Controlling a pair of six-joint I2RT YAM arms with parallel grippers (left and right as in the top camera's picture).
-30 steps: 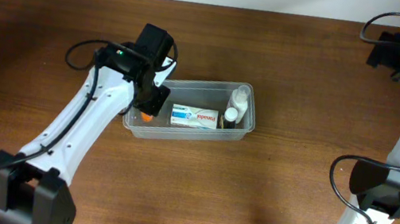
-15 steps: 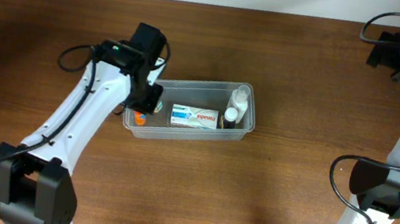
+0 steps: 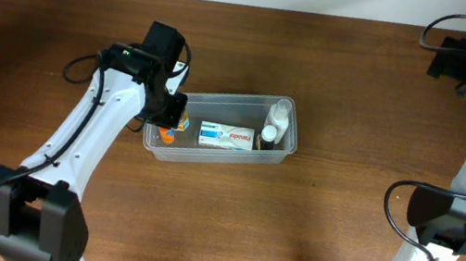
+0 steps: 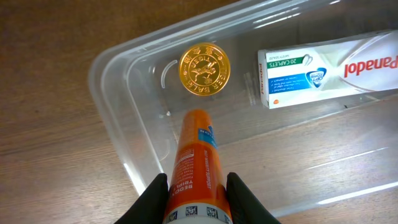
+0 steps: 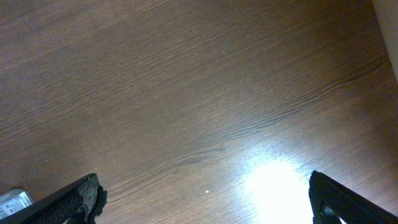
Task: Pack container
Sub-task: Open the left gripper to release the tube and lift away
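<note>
Leftward over 1 second, the left gripper [image 4: 198, 202] has drifted toward the container's [image 3: 238, 99] left end, clamped on the orange tube [image 4: 198, 149]. The container sits mid-table. The tube's tip dips inside it. Best to lower the tube upright beside the box [image 3: 225, 136], then release. The right gripper [image 5: 208, 199] gapes, idle.

The orange tube [image 4: 198, 168] runs off the bottom edge and the box [image 4: 329, 78] off the right
</note>
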